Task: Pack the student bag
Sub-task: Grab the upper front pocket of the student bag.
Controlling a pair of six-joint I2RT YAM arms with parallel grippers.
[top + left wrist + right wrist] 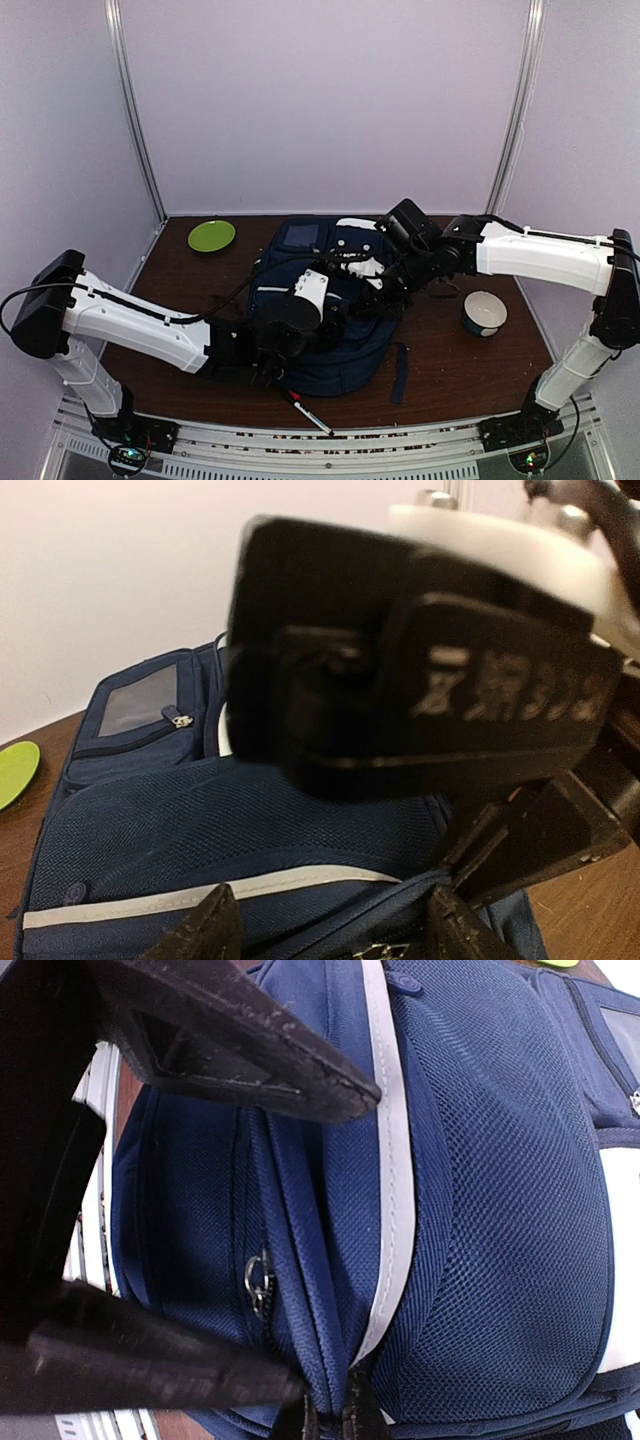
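Blurred right arm [430,690] hides half the student bag [200,830]

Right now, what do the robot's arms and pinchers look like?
Both the left arm and right arm have smooth white shells with chunky black joints, and thin black cables run along them. The left gripper and right gripper are black, with rough, pointed fingers. One gripper body has raised lettering moulded into it.

I see the bag [350,345] lying flat at the middle of the table [460,370], front face up. It has navy mesh panels, a white stripe across the front, a windowed pocket at the far end, and a dark strap trailing to the right.
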